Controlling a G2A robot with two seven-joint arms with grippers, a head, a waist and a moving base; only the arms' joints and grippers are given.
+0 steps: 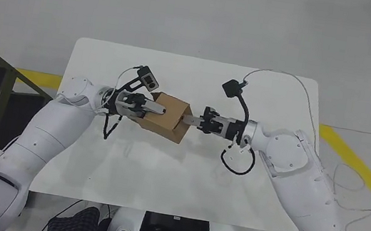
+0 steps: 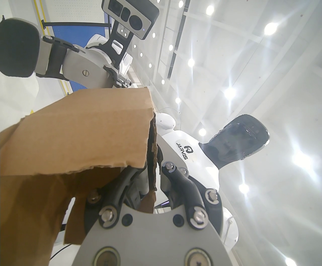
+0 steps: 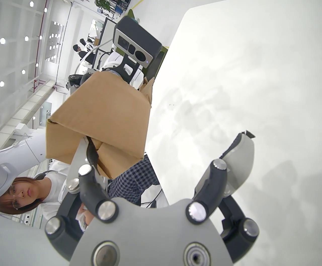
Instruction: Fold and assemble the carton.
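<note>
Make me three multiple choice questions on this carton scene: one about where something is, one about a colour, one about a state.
1. Where is the carton?
A. flat at a table corner
B. between both grippers, over the table's middle
C. on the floor

2. What colour is the carton?
A. white
B. blue
C. brown

3. How is the right gripper?
A. open
B. shut on a cable
C. shut on nothing

Answers:
1 B, the left gripper and right gripper sit at its two ends.
2 C, plain brown cardboard.
3 A, its fingers stand wide apart, one at the carton's end flaps.
</note>
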